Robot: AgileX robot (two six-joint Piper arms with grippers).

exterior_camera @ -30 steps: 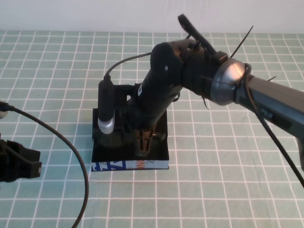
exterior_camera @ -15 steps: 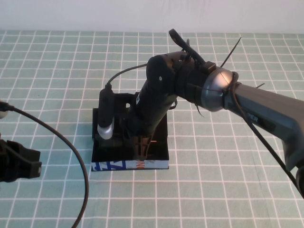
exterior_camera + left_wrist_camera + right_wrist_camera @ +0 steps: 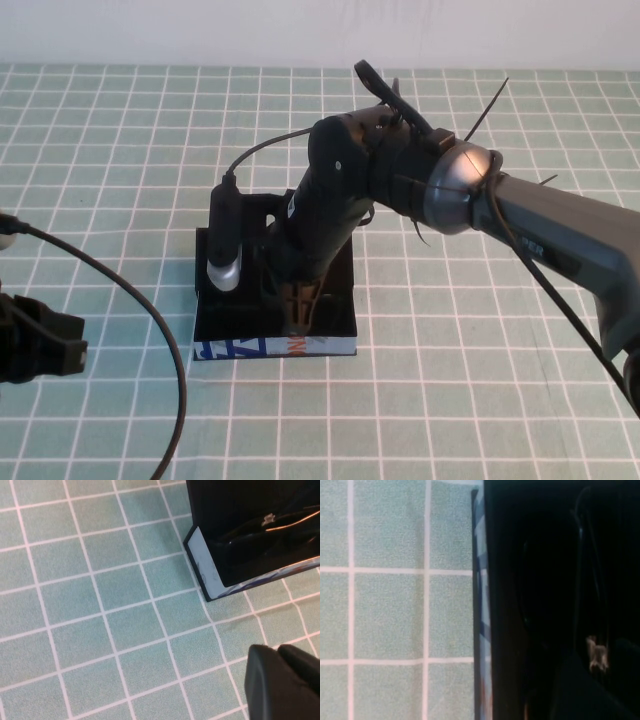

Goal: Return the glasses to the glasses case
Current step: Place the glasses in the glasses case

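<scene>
Compared with a second before, the right arm had been swung a little toward the robot's left and lowered, so that its wrist stood closer over the case, while the case itself and the left arm were unmoved. A worktop covered in a pale green cloth with a white grid was seen under everything. Across it from the right, the grey-and-black right arm was reached down into the open glasses case, which was set near the middle of the worktop, its light-blue printed front side turned toward the robot and its black lining showing. The right tool was pointed down inside the case, close behind that front wall; whether its brown fingers were spread or closed could not be told from any view. The left tool was held high at the robot's left, well apart from the case, above bare cloth; its black fingers were seen pressed together with nothing between them. A black cable was looped over the cloth beside it. The glasses were lying inside the case, where a dark, glossy frame arm with a small metal hinge was made out against the lining.
</scene>
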